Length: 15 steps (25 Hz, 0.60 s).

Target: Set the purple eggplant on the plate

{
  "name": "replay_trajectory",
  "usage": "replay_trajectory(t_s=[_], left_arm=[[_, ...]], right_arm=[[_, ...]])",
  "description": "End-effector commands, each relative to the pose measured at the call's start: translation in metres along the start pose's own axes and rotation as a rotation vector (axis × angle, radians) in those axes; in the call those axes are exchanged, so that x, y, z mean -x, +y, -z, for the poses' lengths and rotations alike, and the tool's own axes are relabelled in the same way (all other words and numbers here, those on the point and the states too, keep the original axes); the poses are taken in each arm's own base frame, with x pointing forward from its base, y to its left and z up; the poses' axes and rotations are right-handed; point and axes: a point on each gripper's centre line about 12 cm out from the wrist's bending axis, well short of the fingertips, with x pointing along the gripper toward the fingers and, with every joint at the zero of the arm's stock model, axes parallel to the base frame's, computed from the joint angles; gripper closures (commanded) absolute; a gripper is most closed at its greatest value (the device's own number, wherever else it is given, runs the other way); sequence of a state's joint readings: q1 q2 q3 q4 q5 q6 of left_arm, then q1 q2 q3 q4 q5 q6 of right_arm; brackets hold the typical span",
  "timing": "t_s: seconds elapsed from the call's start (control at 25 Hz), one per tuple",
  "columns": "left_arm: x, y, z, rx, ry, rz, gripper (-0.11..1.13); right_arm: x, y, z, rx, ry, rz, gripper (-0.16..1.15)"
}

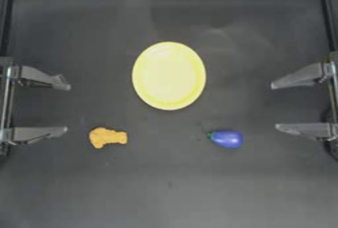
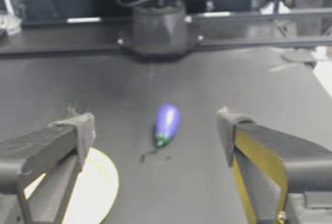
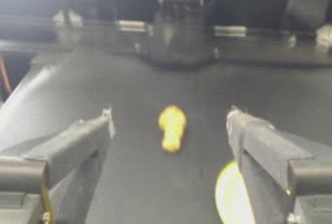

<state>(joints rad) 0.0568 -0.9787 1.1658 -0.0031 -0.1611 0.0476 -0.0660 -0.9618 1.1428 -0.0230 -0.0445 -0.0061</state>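
Note:
The purple eggplant (image 1: 226, 138) lies on the dark table, right of centre and nearer the front, below and right of the plate; the left wrist view also shows the eggplant (image 2: 166, 124) far ahead between that arm's jaws. The yellow plate (image 1: 168, 76) sits in the middle of the table, and its edge shows in both wrist views as the plate (image 2: 97, 189) and the plate (image 3: 230, 199). My left gripper (image 1: 66, 107) stands open at the left edge. My right gripper (image 1: 274, 107) stands open at the right edge. Neither holds anything.
An orange-yellow lumpy food piece (image 1: 107, 137) lies front left of the plate, close to the left gripper's lower finger; the right wrist view shows this food piece (image 3: 172, 127) ahead. A metal frame runs along the table's back edge.

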Motion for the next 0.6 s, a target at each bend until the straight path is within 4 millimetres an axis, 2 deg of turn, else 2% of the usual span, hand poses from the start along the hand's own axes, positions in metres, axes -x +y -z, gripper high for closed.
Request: replay_trajectory(t_s=[0.04, 0.24, 0.6], left_arm=[[-0.001, 0.003, -0.008, 0.005, -0.015, -0.012, -0.01], [-0.001, 0.006, -0.004, 0.016, 0.006, -0.032, -0.01], [-0.001, 0.010, -0.001, 0.031, 0.031, -0.051, -0.01]], right_arm=[[-0.004, -0.006, -0.014, -0.022, 0.109, 0.026, -0.01], [-0.010, -0.010, -0.014, -0.070, 0.344, 0.042, -0.01], [-0.048, -0.011, 0.001, -0.148, 0.658, 0.050, -0.01]])
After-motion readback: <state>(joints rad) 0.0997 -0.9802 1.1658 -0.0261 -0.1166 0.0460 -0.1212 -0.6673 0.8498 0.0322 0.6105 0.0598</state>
